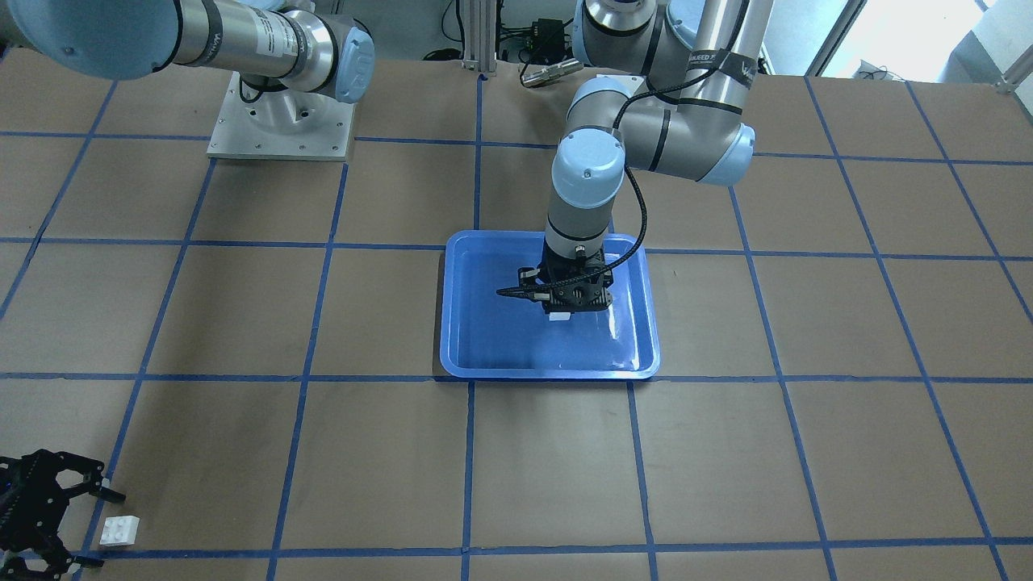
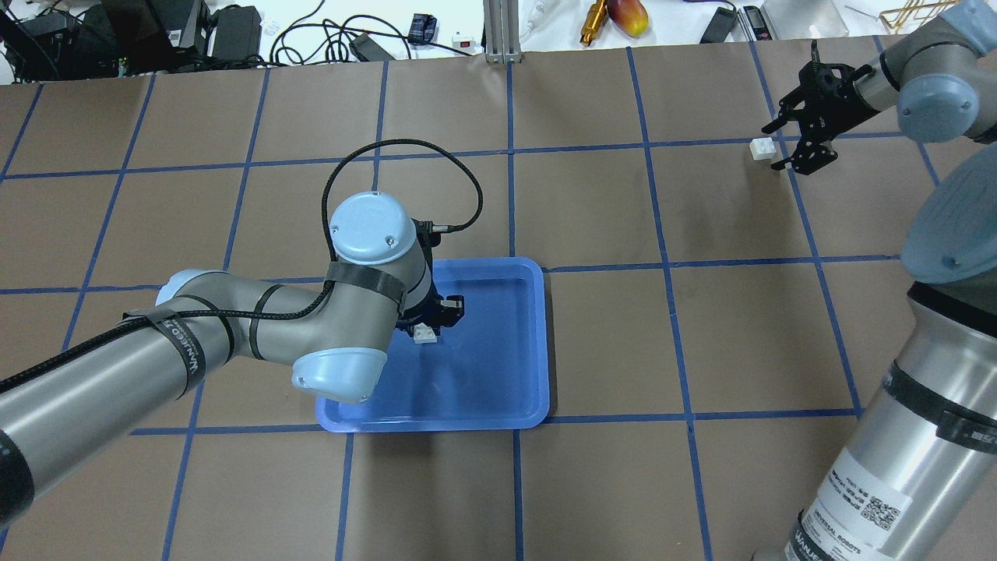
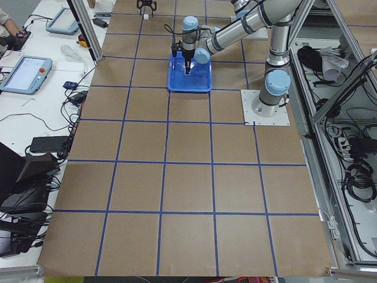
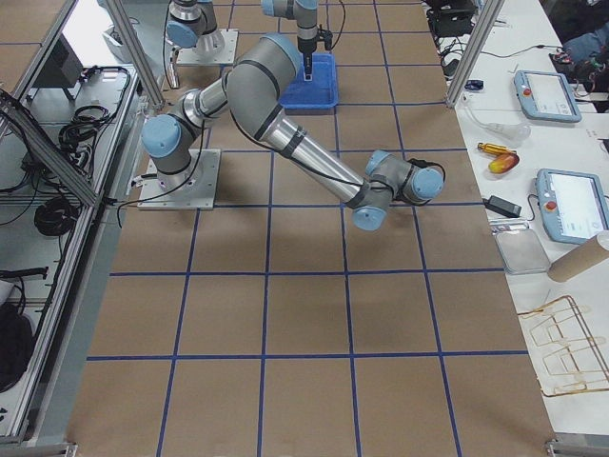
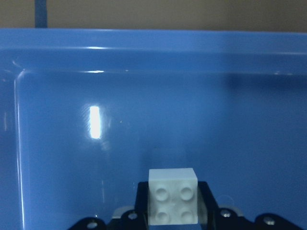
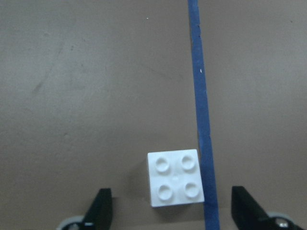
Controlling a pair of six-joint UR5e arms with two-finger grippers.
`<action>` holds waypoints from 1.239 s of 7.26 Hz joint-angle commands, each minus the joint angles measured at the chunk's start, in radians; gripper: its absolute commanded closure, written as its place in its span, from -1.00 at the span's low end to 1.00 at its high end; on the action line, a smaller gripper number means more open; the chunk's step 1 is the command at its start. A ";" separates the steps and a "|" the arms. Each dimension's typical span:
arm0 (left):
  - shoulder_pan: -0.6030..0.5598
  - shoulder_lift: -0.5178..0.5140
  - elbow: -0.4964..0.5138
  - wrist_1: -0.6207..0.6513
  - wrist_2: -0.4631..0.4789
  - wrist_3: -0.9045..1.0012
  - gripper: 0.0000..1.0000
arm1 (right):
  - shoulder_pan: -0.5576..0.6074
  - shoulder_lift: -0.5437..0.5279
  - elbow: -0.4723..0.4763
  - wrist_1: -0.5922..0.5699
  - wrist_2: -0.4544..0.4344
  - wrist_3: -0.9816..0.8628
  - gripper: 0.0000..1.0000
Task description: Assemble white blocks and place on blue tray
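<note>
Item: blue tray [image 1: 460,355], with the left gripper [image 2: 432,319] over its middle, clenched on a white block [image 5: 172,202]. Item: second block [image 6: 175,178], studs up on the table [image 2: 592,483] just beside a tape line [image 6: 199,96]. It lies between the spread fingers of the right gripper [image 2: 781,146], touching neither.

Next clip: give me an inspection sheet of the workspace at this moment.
Surface: brown table with a blue tape grid.
Job's things: blue tray mid-table; held white block over it; loose white block on the table.
Clutter: nothing seen.
Grippers: left gripper shut on the held white block; right gripper open, straddling the loose white block.
Cables: black cable loops above the left wrist.
Surroundings: side benches with a tablet and wires.
</note>
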 commanded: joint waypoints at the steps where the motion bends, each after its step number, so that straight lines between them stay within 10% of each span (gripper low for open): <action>1: -0.007 0.015 -0.044 0.003 -0.007 0.001 0.73 | 0.008 0.003 -0.010 0.007 -0.002 0.016 0.27; 2: -0.007 0.018 -0.046 0.003 -0.005 0.001 0.72 | 0.008 0.001 -0.010 0.023 -0.004 0.019 0.56; 3: -0.008 0.012 -0.048 0.006 -0.007 -0.002 0.09 | 0.008 -0.003 -0.011 0.030 -0.010 0.021 0.93; 4: -0.014 0.009 -0.049 0.009 -0.008 -0.007 -0.17 | 0.008 -0.008 -0.013 0.033 -0.037 0.038 1.00; 5: -0.019 0.015 -0.048 0.011 -0.008 -0.031 -0.95 | 0.009 -0.014 -0.028 0.080 -0.036 0.041 1.00; 9: 0.028 0.065 0.000 0.003 -0.002 0.016 -1.00 | 0.098 -0.135 -0.047 0.212 -0.016 0.164 1.00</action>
